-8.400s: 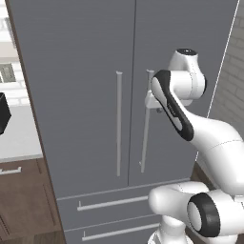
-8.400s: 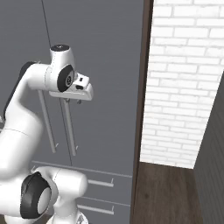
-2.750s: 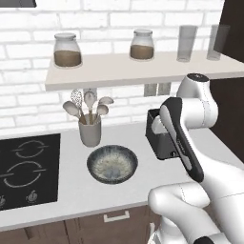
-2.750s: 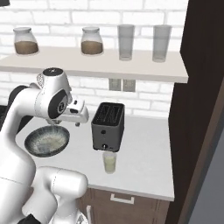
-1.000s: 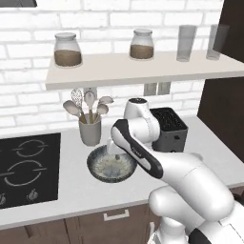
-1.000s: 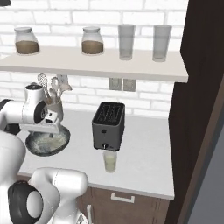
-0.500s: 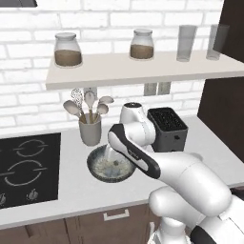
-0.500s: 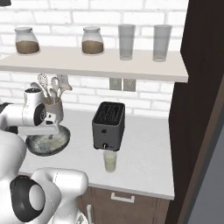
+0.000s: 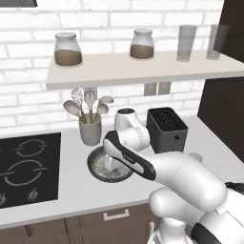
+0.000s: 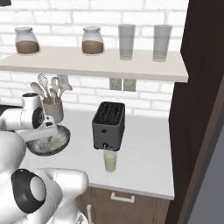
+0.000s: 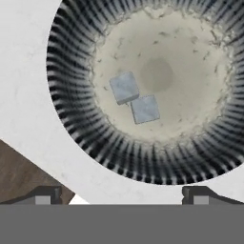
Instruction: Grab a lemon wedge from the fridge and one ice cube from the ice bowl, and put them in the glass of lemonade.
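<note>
- Left base view: a white counter (image 9: 71, 190) runs under a white brick wall. The ice bowl (image 9: 97, 167), dark-rimmed with a speckled cream inside, sits on it just right of a black cooktop (image 9: 26, 162). The white arm bends down over the bowl and hides the gripper. A grey utensil cup (image 9: 90, 131) with spoons stands just behind the bowl; a black toaster (image 9: 166, 129) stands to the right. A shelf above carries two brown-filled jars (image 9: 66, 49) and two tall clear glasses (image 9: 186, 43). No writing or labels can be read.
- Right base view: the glass of lemonade (image 10: 110, 161), a short tumbler of pale yellow-green liquid, stands in front of the toaster (image 10: 108, 125), well apart from the bowl (image 10: 59, 142) at the left.
- Hand view: the gripper (image 11: 121, 193) looks straight down into the bowl (image 11: 71, 109); its two dark tips stand wide apart, holding nothing. Two ice cubes lie touching at a corner near the bowl's middle: one ice cube (image 11: 124, 87) and a second cube (image 11: 145, 108).
</note>
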